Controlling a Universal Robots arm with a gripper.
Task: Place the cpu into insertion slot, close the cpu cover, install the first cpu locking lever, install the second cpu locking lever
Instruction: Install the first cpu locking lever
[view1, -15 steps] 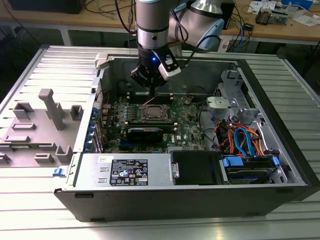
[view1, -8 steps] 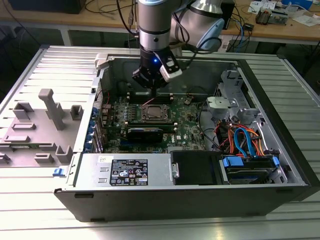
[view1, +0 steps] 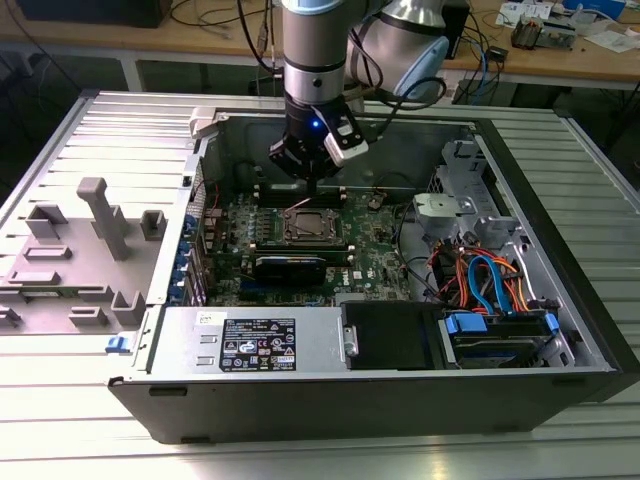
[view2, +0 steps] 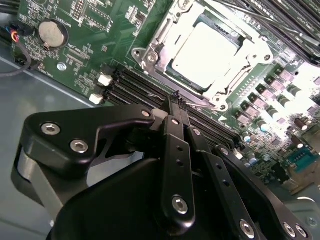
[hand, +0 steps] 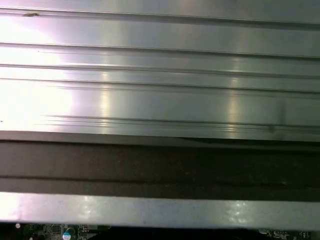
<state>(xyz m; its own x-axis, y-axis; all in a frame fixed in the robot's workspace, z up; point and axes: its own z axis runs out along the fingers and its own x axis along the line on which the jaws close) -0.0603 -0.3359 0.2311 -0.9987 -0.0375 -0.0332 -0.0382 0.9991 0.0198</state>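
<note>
The cpu (view2: 207, 55) sits flat in the insertion slot (view2: 146, 56), silvery top up, on the green motherboard (view2: 90, 45). The board is inside the open computer case (view1: 350, 400), which lies on the ribbed metal bench (view1: 60, 440). The cpu cover (view2: 252, 56) lies down around the chip, which shows through the window. So placing and cover-closing read as done (judged from how flat the frame looks in the second wrist view).

Step in hand: a locking lever, probably the first. The pincer (view2: 176, 97) hangs just beside the slot's edge, over the memory slots (view2: 132, 87). Its tips point at a thin wire lever (view2: 202, 103) running along that edge. The fingers are drawn together with no gap visible between them. Cannot tell whether the wire is nipped at the tips or merely touched.

In the exterior view the arm stands upright above the slot. A thin pale rod (view1: 298, 206) slants up from the slot's edge toward the pincer and looks like a lever not latched. Cannot tell which of the two levers it is.

What the lever step calls for, as I judge it: push the wire down toward the board and sideways under its catch. It needs steady pressure, since the rod is thin and springy and can slip off the tips. Risk: skidding onto the memory slots or the small parts beside the slot. The coin battery (view2: 52, 32) is well apart and not involved.
</note>
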